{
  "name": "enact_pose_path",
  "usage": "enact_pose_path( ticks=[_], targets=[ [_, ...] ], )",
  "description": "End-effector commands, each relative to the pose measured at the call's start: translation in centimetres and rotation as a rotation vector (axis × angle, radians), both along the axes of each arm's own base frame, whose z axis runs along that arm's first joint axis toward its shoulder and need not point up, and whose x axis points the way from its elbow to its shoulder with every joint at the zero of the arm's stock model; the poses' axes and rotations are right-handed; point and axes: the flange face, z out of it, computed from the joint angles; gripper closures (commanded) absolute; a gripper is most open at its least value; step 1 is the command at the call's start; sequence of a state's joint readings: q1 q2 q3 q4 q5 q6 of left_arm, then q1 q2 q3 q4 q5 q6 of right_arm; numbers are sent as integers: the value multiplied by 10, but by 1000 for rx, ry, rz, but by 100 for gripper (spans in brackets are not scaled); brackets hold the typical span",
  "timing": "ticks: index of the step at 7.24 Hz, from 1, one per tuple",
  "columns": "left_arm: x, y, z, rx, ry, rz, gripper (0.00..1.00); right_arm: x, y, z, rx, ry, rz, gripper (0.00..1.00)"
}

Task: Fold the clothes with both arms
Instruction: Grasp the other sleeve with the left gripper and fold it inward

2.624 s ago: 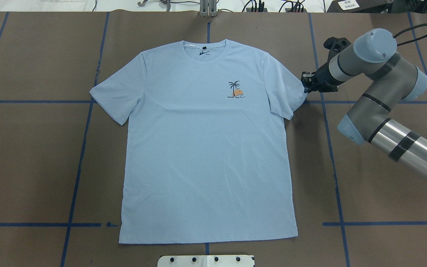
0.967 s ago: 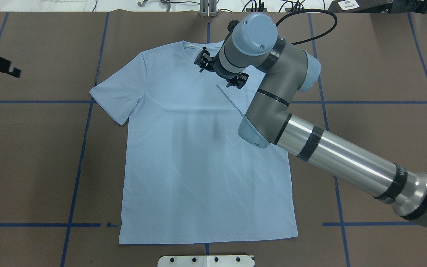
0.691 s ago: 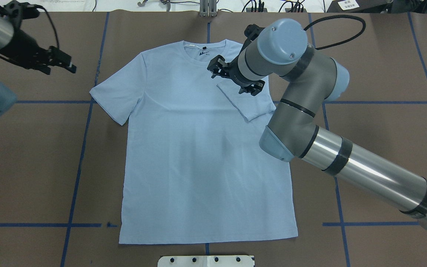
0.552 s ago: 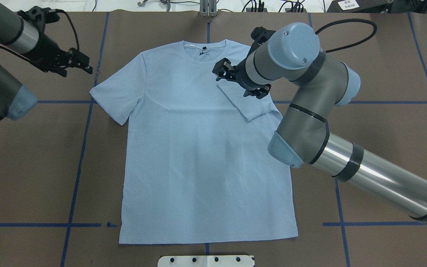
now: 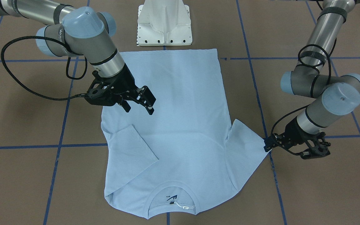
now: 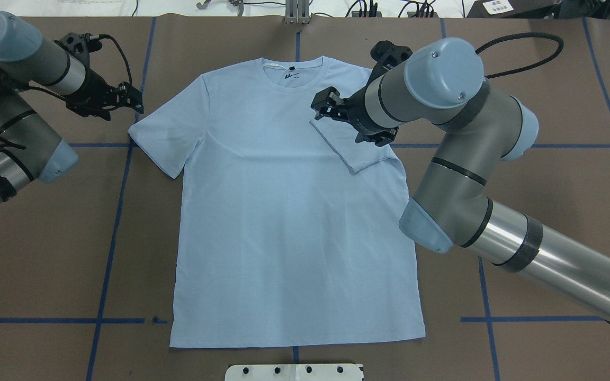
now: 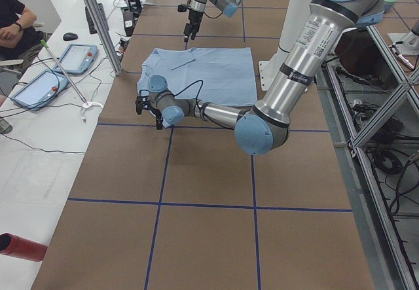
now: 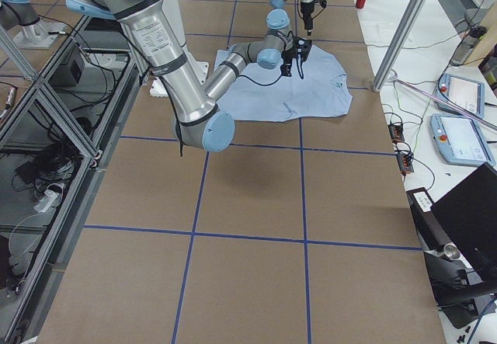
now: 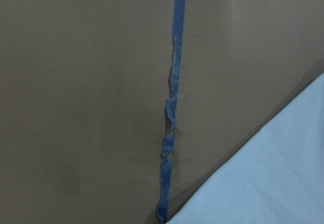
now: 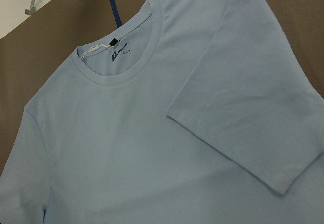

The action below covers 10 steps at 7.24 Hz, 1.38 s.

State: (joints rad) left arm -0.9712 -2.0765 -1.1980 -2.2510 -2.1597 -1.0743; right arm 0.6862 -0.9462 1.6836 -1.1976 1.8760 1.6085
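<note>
The light blue T-shirt (image 6: 284, 227) lies flat on the brown surface (image 6: 548, 95), its hem toward the robot and its round ribbed collar (image 6: 292, 79) at the far end, with a white neck tag (image 10: 85, 52) inside. The fabric is mostly smooth, with faint creases across the chest. Its right sleeve (image 6: 352, 151) is folded inward over the chest, and its left sleeve (image 6: 162, 137) is spread out flat. The right gripper (image 5: 138, 108) hovers above the shirt near the folded sleeve, jaws spread wide and empty. The left gripper (image 5: 269, 145) sits at the tip of the left sleeve; its jaws are apart.
</note>
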Motion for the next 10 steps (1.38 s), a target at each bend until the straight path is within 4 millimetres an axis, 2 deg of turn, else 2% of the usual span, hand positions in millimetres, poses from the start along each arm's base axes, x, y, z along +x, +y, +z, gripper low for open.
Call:
enact_pose_path(
  ticks=[1,3,4,5,7,10],
  targets=[
    [17,8,7,-7,-11,22,19,0,0,2,-1,3,-1,0],
    [29,14,11,-11,-15,41,26,-1,0,4,-1,6,-2,0],
    [31,14,10,-12,-13,41,45,-1,0,5,-2,8,-2,0],
    [31,15,10,-9,-11,50,99,-1,0,5,-4,8,-2,0],
    [32,12,-1,-8,0,45,100,-2,-1,7,-4,11,-2,0],
    [30,14,-92,-22,123,-41,100,-1,-1,5,-2,8,-2,0]
  ],
)
